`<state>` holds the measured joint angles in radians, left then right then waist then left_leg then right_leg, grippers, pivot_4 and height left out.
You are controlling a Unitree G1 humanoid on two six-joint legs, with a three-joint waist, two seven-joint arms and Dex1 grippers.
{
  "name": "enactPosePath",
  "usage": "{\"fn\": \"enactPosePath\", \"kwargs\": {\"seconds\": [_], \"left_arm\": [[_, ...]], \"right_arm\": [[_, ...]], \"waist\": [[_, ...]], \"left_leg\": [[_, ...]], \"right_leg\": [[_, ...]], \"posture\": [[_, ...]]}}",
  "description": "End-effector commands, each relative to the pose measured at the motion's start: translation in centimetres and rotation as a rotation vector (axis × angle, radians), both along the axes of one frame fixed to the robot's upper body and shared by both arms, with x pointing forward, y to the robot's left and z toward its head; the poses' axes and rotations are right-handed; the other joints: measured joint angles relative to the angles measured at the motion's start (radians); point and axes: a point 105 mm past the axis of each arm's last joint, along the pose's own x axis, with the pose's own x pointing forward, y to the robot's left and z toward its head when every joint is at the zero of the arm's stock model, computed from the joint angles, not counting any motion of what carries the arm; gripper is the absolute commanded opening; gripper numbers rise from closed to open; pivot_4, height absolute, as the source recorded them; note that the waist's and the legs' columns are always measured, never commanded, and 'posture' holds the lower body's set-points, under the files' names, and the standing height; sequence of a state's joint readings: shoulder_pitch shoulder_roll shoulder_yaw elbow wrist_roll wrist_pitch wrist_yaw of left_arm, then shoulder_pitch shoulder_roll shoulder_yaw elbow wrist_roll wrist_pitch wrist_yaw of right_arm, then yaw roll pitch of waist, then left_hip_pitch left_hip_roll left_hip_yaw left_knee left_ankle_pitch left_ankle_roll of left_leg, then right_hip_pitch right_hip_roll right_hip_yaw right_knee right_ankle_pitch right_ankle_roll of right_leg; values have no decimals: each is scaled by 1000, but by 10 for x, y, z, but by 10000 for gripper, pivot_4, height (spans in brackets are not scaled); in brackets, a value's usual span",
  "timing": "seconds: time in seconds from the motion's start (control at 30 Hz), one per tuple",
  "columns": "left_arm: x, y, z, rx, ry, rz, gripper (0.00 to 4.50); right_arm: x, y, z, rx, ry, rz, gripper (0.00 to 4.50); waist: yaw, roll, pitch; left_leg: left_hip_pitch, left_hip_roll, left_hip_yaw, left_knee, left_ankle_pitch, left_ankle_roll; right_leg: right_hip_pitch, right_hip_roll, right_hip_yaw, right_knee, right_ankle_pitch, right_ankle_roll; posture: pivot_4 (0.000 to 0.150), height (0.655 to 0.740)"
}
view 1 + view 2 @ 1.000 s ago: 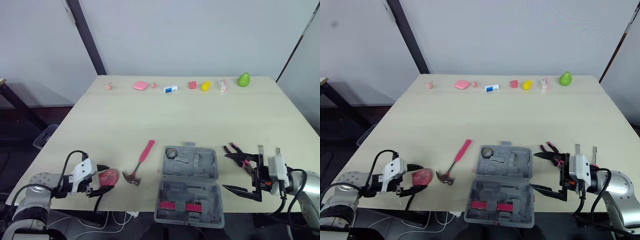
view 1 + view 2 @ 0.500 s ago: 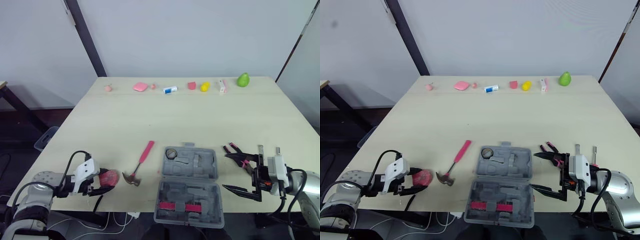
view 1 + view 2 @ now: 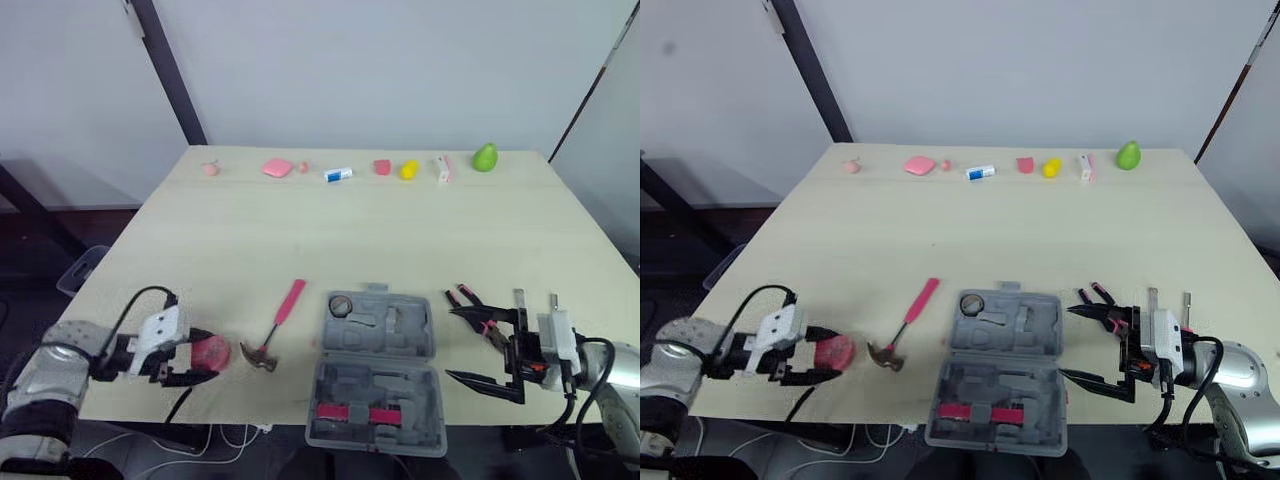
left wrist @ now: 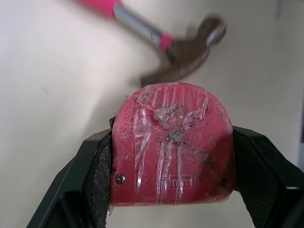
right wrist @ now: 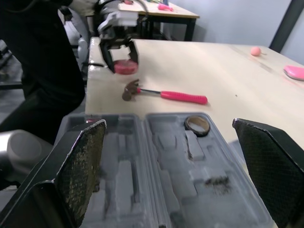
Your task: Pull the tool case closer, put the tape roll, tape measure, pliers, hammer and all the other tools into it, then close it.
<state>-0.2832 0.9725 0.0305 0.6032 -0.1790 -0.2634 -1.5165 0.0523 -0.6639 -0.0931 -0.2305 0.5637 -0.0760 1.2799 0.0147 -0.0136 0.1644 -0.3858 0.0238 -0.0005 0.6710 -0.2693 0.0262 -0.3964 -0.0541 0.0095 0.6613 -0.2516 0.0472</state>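
My left gripper (image 3: pixel 205 356) is shut on the red tape measure (image 3: pixel 212 351) near the table's front left edge; its pads clamp both sides of the tape measure (image 4: pixel 173 149). The pink-handled hammer (image 3: pixel 277 325) lies just right of it, head toward me. The grey tool case (image 3: pixel 378 370) lies open at front centre, with the tape roll (image 3: pixel 343 306) in its far half and a pink-handled tool (image 3: pixel 355 412) in its near half. My right gripper (image 3: pixel 451 344) stands open just right of the case, the pink-and-black pliers (image 3: pixel 478 312) lying by its far finger.
Small items line the table's far edge: a green pear (image 3: pixel 485 157), a yellow piece (image 3: pixel 408 170), pink pieces (image 3: pixel 277 167) and a blue-and-white tube (image 3: pixel 338 175). Cables (image 3: pixel 235 435) hang off the front edge below the hammer. Bare tabletop (image 3: pixel 350 235) spans the middle.
The head view has shifted slightly. My left arm's elbow has swung outward, while the gripper keeps the tape measure at about the same spot. The right arm has not moved.
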Motion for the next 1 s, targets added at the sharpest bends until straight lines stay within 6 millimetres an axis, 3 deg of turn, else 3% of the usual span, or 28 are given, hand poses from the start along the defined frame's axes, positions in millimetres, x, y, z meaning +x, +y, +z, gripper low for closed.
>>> {"fn": "enactPosePath", "kwargs": {"seconds": [0.03,0.13,0.33,0.53,0.67,0.87,1.0], "left_arm": [[11,-22,43,-14,-62,-118,30357],[20,-49,63,-19,-89,-213,30357],[38,-133,100,-132,-183,-448,30357],[41,-196,117,-222,-227,-633,30357],[45,-221,114,-224,-267,-703,30357],[48,-257,111,-288,-317,-755,30357],[48,-269,103,-299,-326,-768,30357]], "right_arm": [[-3,4,14,38,-7,45,45000],[-3,7,19,82,55,40,45000],[9,6,17,42,220,-127,45000],[26,13,27,92,365,-288,45000],[32,29,43,211,456,-315,45000],[32,50,45,299,702,-326,45000],[38,57,45,329,794,-370,45000]], "waist": [[1,0,1],[-3,0,1],[2,-2,2],[-15,-3,3],[-28,-3,3],[-24,-4,4],[-25,-4,4]], "left_leg": [[-1,0,0,0,0,0],[-1,-1,0,0,0,0],[-4,-3,-1,1,0,0],[-11,-4,-3,5,0,0],[-12,-4,-5,4,0,0],[-13,-4,-5,5,0,0],[-14,-4,-5,4,0,0]], "right_leg": [[0,0,0,0,0,0],[0,0,1,-1,0,0],[-2,2,-2,0,0,0],[-6,4,1,0,1,2],[-7,5,1,0,1,2],[-7,5,1,0,1,2],[-7,5,2,0,1,2]], "posture": [[1500,7400],[1500,7400],[1500,7400],[1500,7400],[1500,7400],[1500,7400],[1500,7400]]}}
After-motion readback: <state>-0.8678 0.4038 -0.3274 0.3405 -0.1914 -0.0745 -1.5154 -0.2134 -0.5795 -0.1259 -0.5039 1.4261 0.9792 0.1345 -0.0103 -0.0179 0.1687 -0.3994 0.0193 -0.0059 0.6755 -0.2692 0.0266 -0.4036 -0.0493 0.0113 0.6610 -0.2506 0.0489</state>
